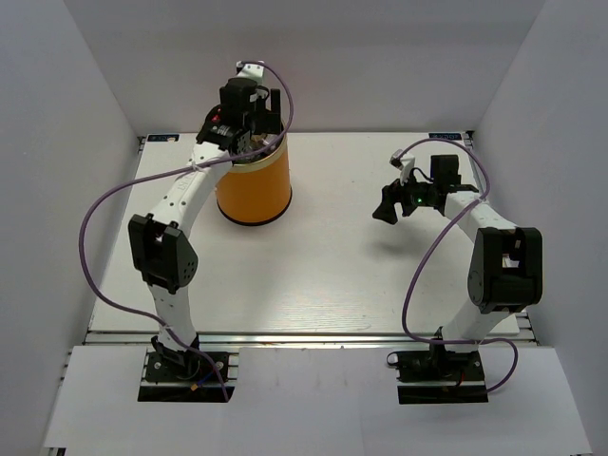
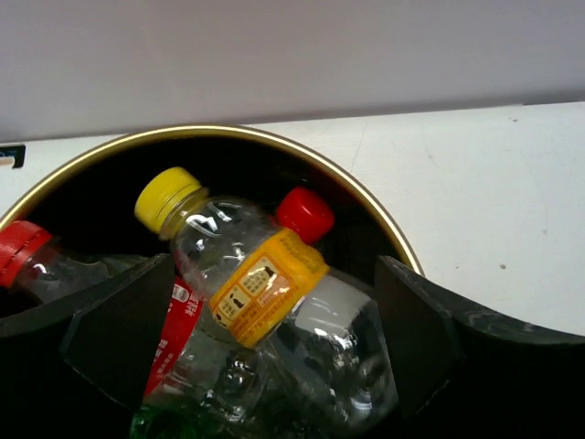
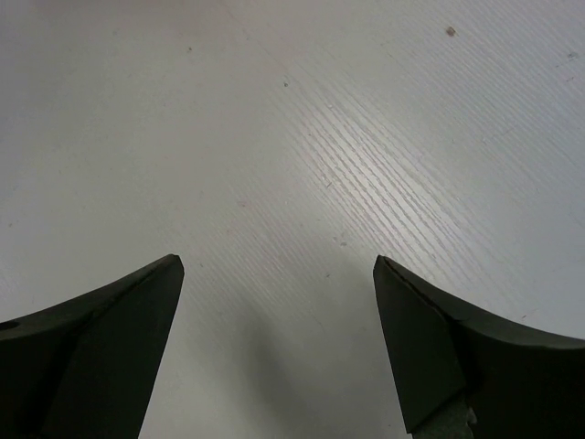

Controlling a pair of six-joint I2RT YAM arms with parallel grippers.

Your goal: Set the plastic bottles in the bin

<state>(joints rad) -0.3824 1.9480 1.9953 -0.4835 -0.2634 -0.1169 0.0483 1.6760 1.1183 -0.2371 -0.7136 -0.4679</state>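
Within the bin (image 2: 212,129), wrist-view only, bottles (image 2: 260,288) under open left pincer (image 2: 274,265); right pincer (image 3: 279,265) open

Left arm (image 1: 180,201) reaches over the orange bin (image 1: 255,188); right arm (image 1: 465,215) hangs above the white table (image 1: 323,280).

The white-and-black left arm (image 1: 180,199) is stretched way forward, its black two-finger left gripper (image 2: 274,265) aimed forward and slightly down, jaws spread wide. The right arm (image 1: 465,214) is bent at the elbow, right gripper (image 3: 277,265) wide apart too.
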